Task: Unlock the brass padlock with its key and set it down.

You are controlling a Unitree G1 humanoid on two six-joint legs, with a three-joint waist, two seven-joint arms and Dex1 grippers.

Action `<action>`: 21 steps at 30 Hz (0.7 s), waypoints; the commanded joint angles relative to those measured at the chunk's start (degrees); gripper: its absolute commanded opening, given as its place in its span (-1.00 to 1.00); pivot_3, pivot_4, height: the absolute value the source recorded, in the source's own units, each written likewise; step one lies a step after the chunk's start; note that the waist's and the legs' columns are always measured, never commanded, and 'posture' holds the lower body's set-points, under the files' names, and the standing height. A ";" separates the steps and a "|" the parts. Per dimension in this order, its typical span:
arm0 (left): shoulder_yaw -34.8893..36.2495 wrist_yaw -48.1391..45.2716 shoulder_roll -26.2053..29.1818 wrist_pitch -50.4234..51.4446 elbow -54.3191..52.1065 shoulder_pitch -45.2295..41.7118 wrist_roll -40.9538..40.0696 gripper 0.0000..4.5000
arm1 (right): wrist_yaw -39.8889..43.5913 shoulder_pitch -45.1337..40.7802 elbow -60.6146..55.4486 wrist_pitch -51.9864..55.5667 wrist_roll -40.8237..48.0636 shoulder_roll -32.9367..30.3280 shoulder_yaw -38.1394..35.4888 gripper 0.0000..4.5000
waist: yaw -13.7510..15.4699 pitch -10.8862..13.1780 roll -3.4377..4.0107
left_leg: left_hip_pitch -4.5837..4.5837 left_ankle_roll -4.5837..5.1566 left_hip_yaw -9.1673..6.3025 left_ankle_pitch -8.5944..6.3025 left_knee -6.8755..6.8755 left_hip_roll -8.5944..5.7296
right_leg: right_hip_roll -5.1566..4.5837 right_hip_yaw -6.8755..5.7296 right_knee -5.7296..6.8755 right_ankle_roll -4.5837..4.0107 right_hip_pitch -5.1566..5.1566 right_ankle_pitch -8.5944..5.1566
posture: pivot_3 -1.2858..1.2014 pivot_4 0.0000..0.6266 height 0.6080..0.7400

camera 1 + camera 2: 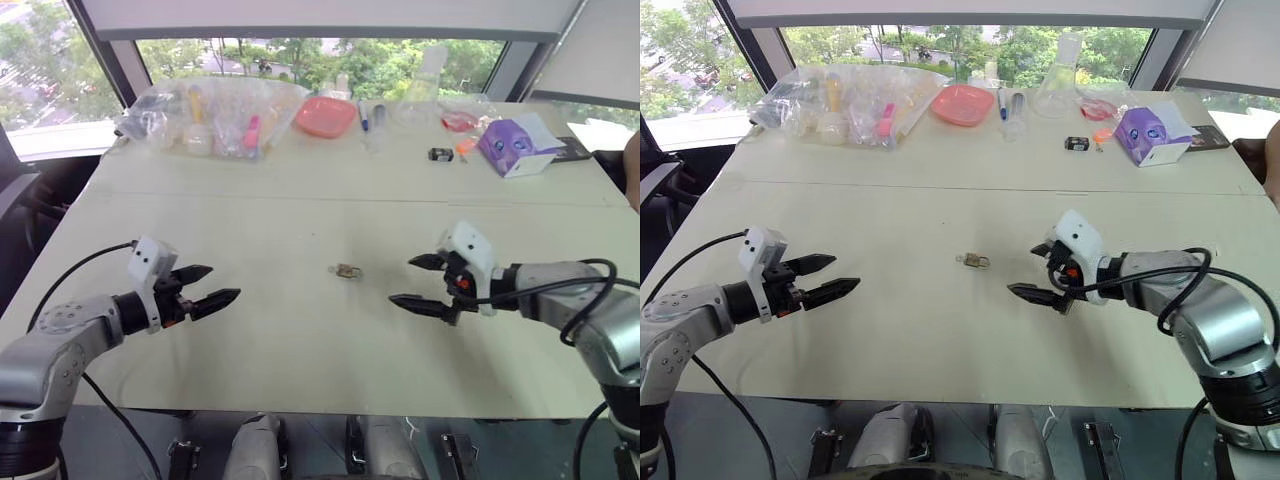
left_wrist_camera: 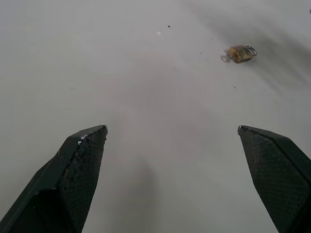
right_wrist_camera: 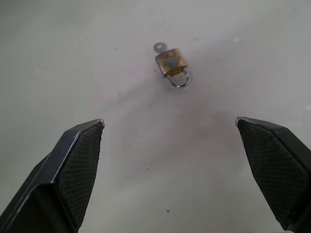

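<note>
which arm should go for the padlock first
Probably the right. The right gripper hangs open and nearer the brass padlock than the left gripper, and the padlock sits almost centred ahead of its fingers.

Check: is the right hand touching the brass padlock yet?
Apart. The right wrist view shows bare table between the open right hand and the brass padlock.
</note>
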 commanded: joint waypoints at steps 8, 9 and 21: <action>0.42 0.10 0.62 -2.78 1.74 -4.20 1.77 0.98 | -3.05 -3.03 4.62 -5.15 -3.73 4.83 0.55 1.00 | 0.04 0.01 -0.01 | 0.01 -0.06 0.01 0.04 0.02 -0.03 | 0.05 0.00 0.03 0.07 0.01 0.04 | 0.03 -0.52 1.00; 0.45 0.06 0.50 -2.66 1.75 -4.38 1.65 0.98 | -3.24 -3.35 4.99 -5.08 -3.83 5.14 0.53 1.00 | 0.04 0.01 -0.02 | 0.01 -0.12 0.02 0.07 0.02 -0.03 | 0.05 0.00 0.03 0.07 0.01 0.04 | 0.03 -0.52 1.00; 1.75 -0.44 0.29 -1.96 1.18 -1.34 1.07 0.98 | -3.04 -3.75 6.29 -7.43 -6.50 6.50 2.31 1.00 | 0.01 0.01 -0.01 | 0.02 -0.25 0.03 0.15 0.02 -0.02 | 0.07 0.00 0.04 0.12 0.01 0.07 | 0.03 -0.52 1.00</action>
